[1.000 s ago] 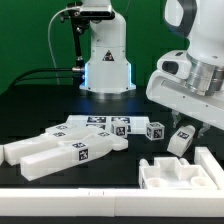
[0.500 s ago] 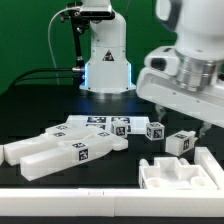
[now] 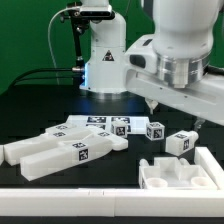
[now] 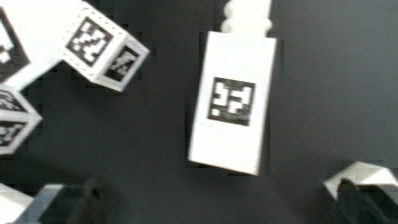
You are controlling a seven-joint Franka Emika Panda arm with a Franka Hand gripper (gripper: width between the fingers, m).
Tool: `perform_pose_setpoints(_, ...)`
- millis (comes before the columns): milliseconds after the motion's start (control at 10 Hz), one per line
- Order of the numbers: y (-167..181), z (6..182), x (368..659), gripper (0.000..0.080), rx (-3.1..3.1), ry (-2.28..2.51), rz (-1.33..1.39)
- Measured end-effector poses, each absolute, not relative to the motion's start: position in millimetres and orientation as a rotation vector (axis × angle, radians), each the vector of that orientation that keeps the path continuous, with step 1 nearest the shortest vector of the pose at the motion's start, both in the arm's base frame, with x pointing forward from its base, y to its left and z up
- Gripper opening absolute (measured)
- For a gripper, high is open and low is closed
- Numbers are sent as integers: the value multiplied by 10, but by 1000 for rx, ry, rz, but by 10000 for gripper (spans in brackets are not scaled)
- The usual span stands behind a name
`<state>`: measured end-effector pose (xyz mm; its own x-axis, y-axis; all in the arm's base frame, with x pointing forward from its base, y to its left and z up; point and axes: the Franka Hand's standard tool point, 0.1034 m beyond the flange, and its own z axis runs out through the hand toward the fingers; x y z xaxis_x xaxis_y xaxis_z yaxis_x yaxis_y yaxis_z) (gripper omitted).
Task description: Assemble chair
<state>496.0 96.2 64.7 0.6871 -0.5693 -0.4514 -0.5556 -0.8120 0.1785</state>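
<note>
Only black-and-white tags [image 4: 228, 100] on the chair pieces [image 3: 62, 153]; no readable text.

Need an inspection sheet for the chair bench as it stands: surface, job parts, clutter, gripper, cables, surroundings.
Surface: black table, white rail along the front edge.
Job's things: chair parts loose and unassembled, towards the exterior view's left; one tagged piece lies flat below the gripper.
Clutter: none certain; white walled piece at the front, exterior view's right, purpose unclear, could be clutter or a job part.
Grippers: gripper open, holding nothing.
Cables: black cable at the rear, apart from the parts.
Surroundings: green backdrop; white arm base behind.
</note>
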Motion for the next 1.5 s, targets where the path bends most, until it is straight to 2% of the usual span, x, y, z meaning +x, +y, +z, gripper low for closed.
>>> perform_pose_setpoints(200,873,615,4938,649,2810,-996,-961)
perform_pose_setpoints(300,905,550,5039,649,2826,-1185,-1064)
perform_pose_setpoints(600,1032,653,5039,649,2804,-1403,-1228)
perform_pose_setpoints(700,971,621,4994,649,2776,-1396,-1300)
perform_pose_setpoints(1000,950,574,5015,649,2808,-1342,-1287)
perform_pose_setpoints(1200,1121,559,5065,649,2956,-1132,-1248)
perform_pose_setpoints(1500,1113,555,5076,649,2969,-1127,-1233)
